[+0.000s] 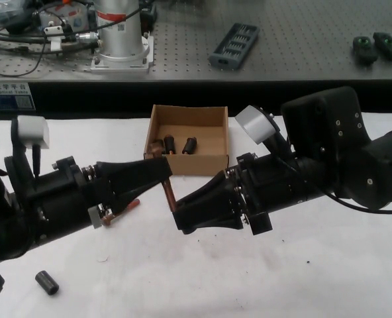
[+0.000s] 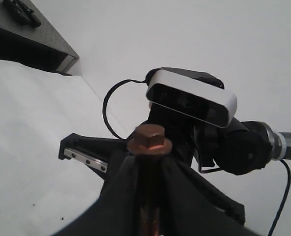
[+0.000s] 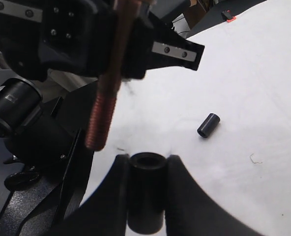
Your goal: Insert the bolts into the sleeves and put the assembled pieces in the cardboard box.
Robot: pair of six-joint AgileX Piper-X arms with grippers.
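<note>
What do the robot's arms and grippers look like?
The left arm and right arm are black with chunky rounded housings. The left gripper and right gripper have tapered black fingers. A white-cased camera with a thin black cable sits on each wrist.

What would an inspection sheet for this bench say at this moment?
Surface: white sheet, few specks.
Job's things: copper threaded bolt in left gripper, not yet in black cylindrical sleeve held by right gripper; loose black sleeve on sheet; brown cardboard box holds assembled pieces.
Clutter: grey slotted rack on perforated metal board.
Grippers: both shut on their parts.
Cables: black cable on right arm; tangle on board.
Surroundings: silver post.
</note>
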